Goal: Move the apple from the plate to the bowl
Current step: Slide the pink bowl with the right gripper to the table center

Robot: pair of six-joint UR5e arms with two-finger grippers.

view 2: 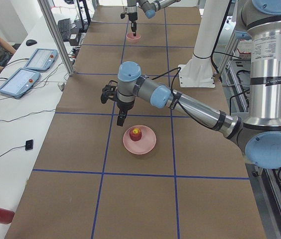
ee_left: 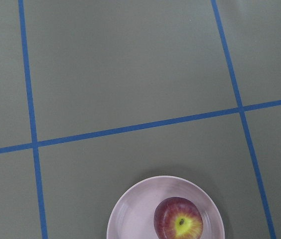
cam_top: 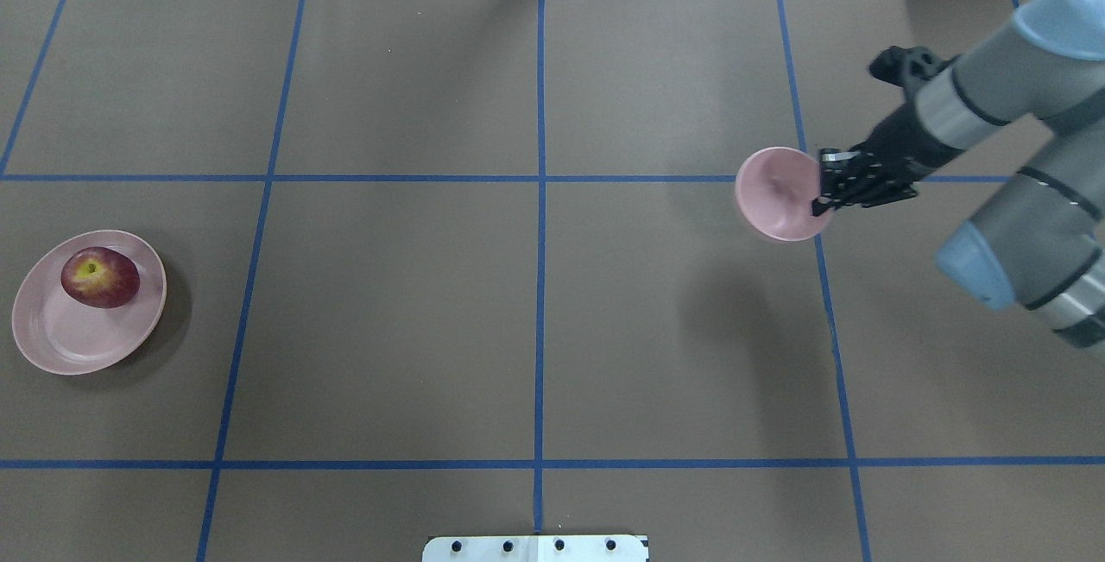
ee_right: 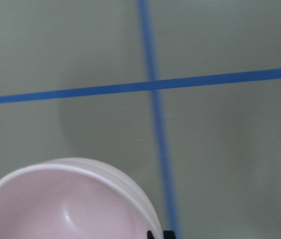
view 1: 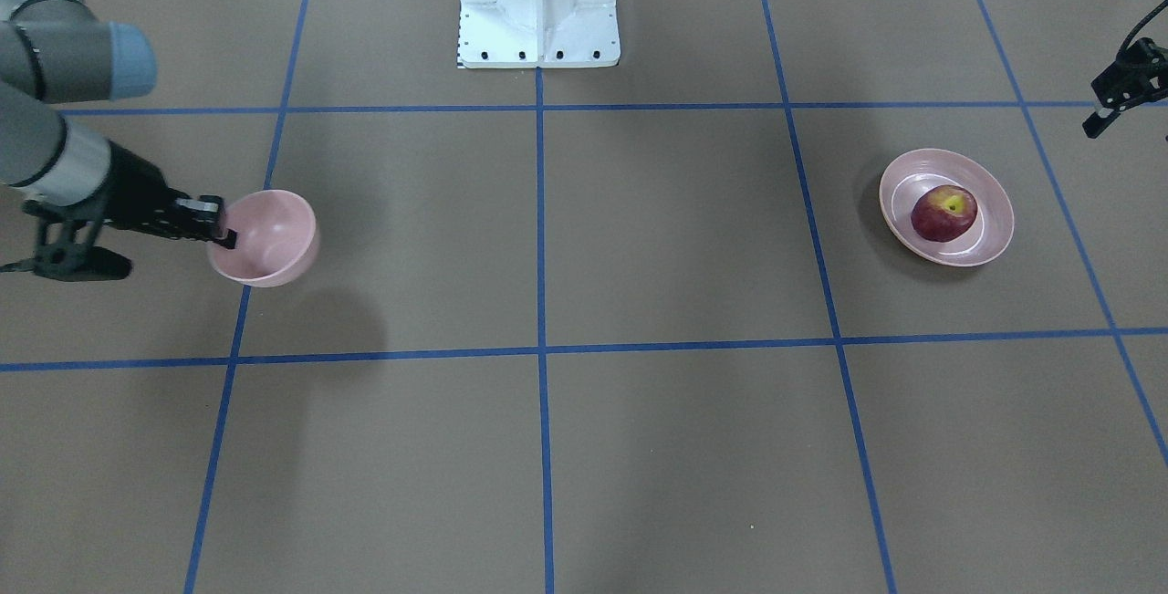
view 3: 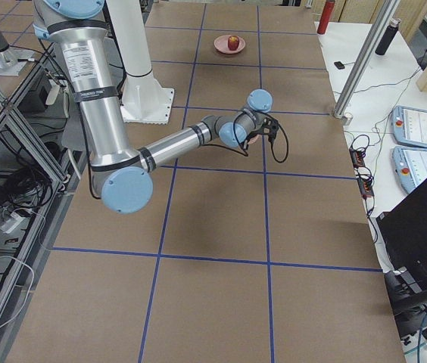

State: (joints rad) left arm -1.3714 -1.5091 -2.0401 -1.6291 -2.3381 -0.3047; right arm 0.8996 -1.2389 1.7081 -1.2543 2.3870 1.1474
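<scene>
The dark red apple (view 1: 944,213) lies on the shallow pink plate (view 1: 993,231) on my left side; both also show in the overhead view, apple (cam_top: 99,277) on plate (cam_top: 78,339). My right gripper (view 1: 224,234) is shut on the rim of the deep pink bowl (view 1: 269,238) and holds it tilted above the table, far from the plate. The bowl (cam_top: 777,195) is empty. My left gripper (view 1: 1100,119) hangs above the table just beside the plate; it is wide open. The left wrist view looks down on the apple (ee_left: 179,219).
The brown table carries a grid of blue tape lines. The white robot base (view 1: 538,10) stands at the middle of the robot's edge. The bowl's shadow (cam_top: 734,320) falls on the table below it.
</scene>
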